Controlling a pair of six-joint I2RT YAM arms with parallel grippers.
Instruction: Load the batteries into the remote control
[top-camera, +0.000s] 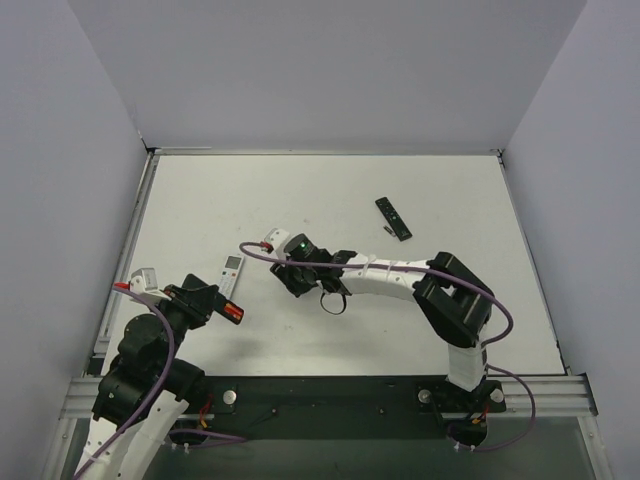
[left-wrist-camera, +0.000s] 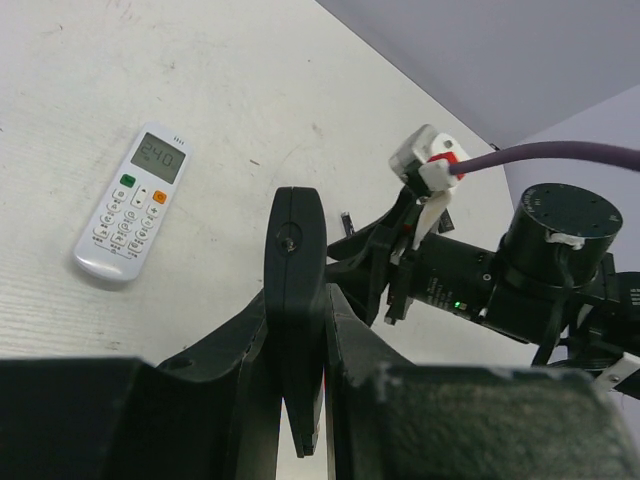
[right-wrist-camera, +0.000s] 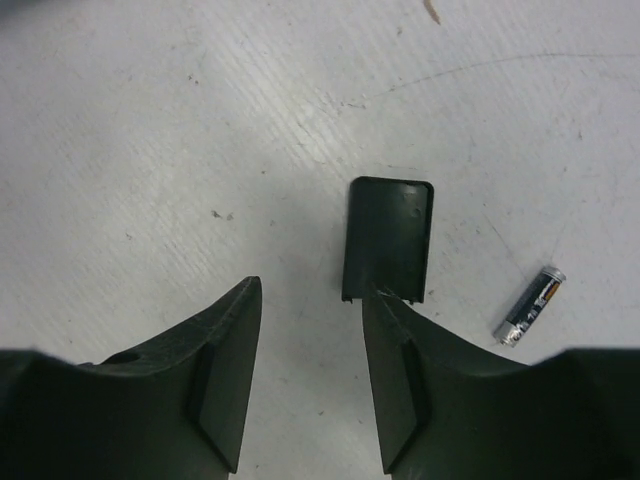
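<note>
Left claw (left-wrist-camera: 298, 335) is clamped shut on a slim black remote (left-wrist-camera: 296, 260). The remote stands edge-on between the fingers, and a bit of red shows at its lower end. In the top view this claw sits low at the near left of the table (top-camera: 300, 190), with the red patch at its tip.

The right claw (right-wrist-camera: 310, 300) reaches across to the middle of the table, its jaws part open and holding nothing. Just ahead of its fingertips a black battery cover (right-wrist-camera: 388, 238) lies flat. The cover's near edge meets one fingertip in the wrist view, but I cannot tell whether they touch. A dark grey battery (right-wrist-camera: 530, 305) with silver ends lies on the table near the cover, apart from it and set at a slant.

A white remote (left-wrist-camera: 130, 205) lies face up beside the left claw, digits showing on its display. A second black remote (top-camera: 393, 218) lies well apart, toward the far right.
</note>
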